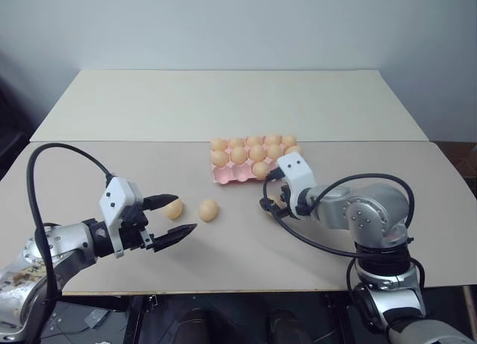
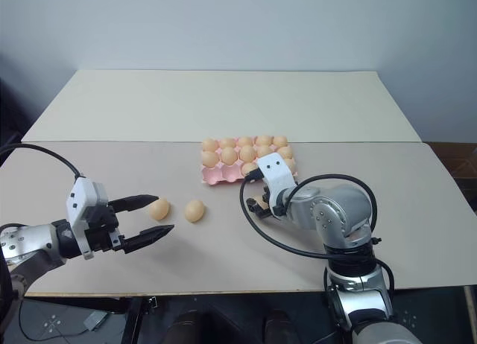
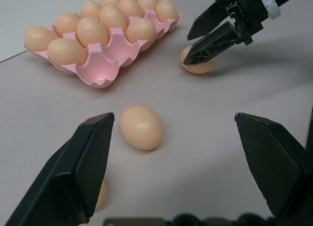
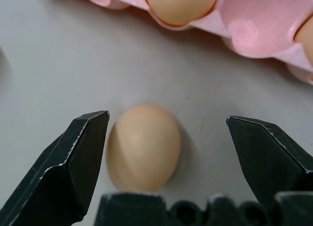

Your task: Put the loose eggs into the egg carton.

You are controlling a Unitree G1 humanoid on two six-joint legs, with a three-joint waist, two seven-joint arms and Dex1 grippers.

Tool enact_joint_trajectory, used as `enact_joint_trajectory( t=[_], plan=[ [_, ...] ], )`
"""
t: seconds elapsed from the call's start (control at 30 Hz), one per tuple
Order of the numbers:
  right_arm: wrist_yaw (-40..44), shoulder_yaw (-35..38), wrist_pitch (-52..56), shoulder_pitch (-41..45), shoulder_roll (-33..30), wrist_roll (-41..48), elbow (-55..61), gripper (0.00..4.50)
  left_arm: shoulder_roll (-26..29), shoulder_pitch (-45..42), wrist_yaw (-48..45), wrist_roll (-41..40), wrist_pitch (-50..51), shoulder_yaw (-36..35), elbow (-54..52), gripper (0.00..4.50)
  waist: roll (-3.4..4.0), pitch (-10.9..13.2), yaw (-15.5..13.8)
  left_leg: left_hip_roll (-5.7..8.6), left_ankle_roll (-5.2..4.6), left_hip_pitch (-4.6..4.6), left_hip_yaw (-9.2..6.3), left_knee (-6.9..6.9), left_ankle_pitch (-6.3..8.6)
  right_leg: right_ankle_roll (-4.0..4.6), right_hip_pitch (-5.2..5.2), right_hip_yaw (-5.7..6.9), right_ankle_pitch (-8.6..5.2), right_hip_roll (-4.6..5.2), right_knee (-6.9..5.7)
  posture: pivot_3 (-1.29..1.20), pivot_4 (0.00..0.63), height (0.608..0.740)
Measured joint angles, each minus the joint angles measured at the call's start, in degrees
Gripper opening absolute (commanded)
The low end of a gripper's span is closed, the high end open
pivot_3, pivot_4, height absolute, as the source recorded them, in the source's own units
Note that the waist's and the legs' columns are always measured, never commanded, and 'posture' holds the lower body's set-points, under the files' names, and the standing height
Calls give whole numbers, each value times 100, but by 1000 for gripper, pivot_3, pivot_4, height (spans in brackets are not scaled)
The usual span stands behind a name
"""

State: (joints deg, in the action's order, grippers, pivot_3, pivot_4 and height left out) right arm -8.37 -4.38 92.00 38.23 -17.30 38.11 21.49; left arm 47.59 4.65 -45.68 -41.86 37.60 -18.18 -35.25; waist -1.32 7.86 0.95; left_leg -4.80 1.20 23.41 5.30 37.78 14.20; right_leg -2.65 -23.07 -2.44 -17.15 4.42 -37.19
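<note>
Egg (image 4: 143,146) between open right gripper (image 4: 166,152) fingers.

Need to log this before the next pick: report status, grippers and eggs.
Right gripper open, straddling a loose egg beside the egg carton. Left gripper open, empty, near two eggs on the table. Nothing blocking.

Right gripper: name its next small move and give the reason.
Probably close the fingers on the loose egg. The right gripper is open, with one finger on each side of that egg, which lies on the table just short of the egg carton. Neither finger appears to touch it yet, so easing slightly lower first may help.
</note>
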Motion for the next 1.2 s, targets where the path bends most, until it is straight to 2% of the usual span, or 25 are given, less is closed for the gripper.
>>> enact_joint_trajectory(
  t=[0.13,0.17,0.23,0.4,0.47,0.6,0.73,0.87,1.0,1.2],
  plan=[
    [-54,-68,0,-55,7,69,-22,4485,0,2,5,0,0,0,0,4291,0,0,1,0,0,1,0,0,0,0,0,0,0,0,1,0,150,740],
    [-64,-73,0,-72,8,90,-24,4315,0,2,5,0,0,-1,0,4291,0,0,0,0,0,1,0,0,0,0,0,0,0,0,1,0,150,740],
    [-85,-87,0,-103,11,96,-35,3890,0,2,8,0,0,-1,0,4291,0,0,0,0,0,0,0,0,0,0,0,0,0,0,1,0,150,740],
    [-193,-104,0,-126,15,87,-69,2215,0,2,18,1,0,-1,0,4291,0,0,1,0,0,1,0,0,0,0,0,0,0,0,0,0,150,740],
    [-207,-105,0,-126,29,84,-70,1868,0,2,26,1,0,-1,0,4291,0,0,1,0,0,1,0,0,0,0,0,0,0,0,0,0,150,740],
    [-181,-108,0,-123,40,40,-52,1790,0,-8,62,-2,1,-3,0,4291,0,0,-1,0,0,1,-1,0,0,0,0,0,0,0,0,0,150,740],
    [358,1,-59,99,-249,52,507,1760,-11,-29,114,-29,2,-74,0,4291,0,0,0,-1,0,5,-2,0,0,0,-5,0,0,0,1,0,150,740],
    [815,335,-848,630,-450,-130,692,1685,-265,-133,295,-67,-14,-99,1,4291,-3,-2,-3,-1,-1,1,-4,0,0,0,0,3,0,-1,1,0,150,740],
    [1032,98,-1953,709,-449,-742,12,1684,-324,-266,410,-90,-13,-42,-1,4291,-9,-7,3,1,0,-2,1,1,0,0,3,-1,0,1,1,0,150,740],
    [1300,-343,-2934,664,-363,-1551,-1309,1681,-396,-289,538,-104,2,117,-44,4291,-9,-6,4,0,3,4,2,0,-2,0,-4,-1,0,0,0,0,150,740]
  ],
)
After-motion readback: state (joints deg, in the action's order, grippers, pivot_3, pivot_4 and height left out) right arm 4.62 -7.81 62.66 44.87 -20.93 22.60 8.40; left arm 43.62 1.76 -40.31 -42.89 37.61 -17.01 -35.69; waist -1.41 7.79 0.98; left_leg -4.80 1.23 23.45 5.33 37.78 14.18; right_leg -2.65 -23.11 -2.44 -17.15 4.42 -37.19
